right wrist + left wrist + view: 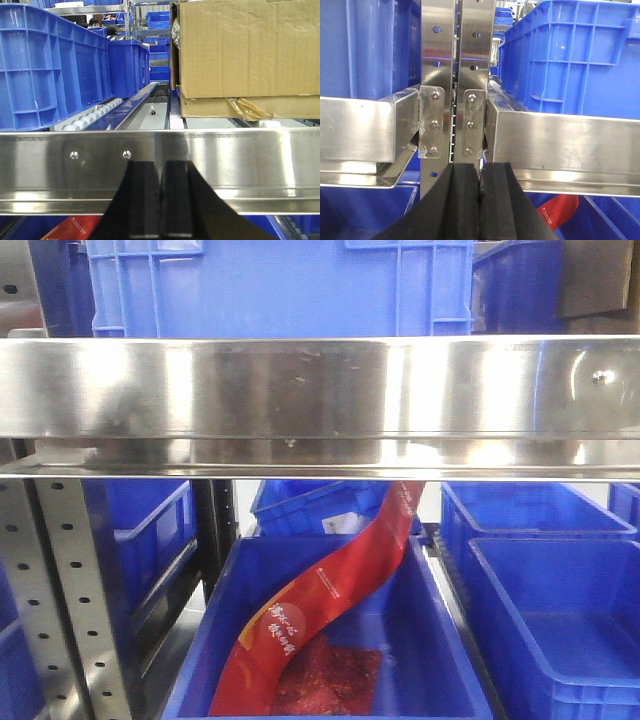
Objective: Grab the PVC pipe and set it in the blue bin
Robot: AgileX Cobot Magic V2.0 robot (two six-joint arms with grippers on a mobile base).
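No PVC pipe shows in any view. A blue bin (420, 640) sits low in the front view, holding a long red printed strip (330, 590) and a red mesh piece (325, 680). My left gripper (480, 172) is shut and empty, its black pads pressed together in front of the steel upright posts (457, 75) of the rack. My right gripper (161, 167) is shut and empty, right in front of a steel shelf rail (225, 150). Neither gripper shows in the front view.
A wide steel shelf beam (320, 400) crosses the front view. Blue bins (280, 285) sit above it, others (550, 610) below at the right. Roller tracks (95, 116), a blue bin (45, 70) and a cardboard box (245, 50) lie behind the right rail.
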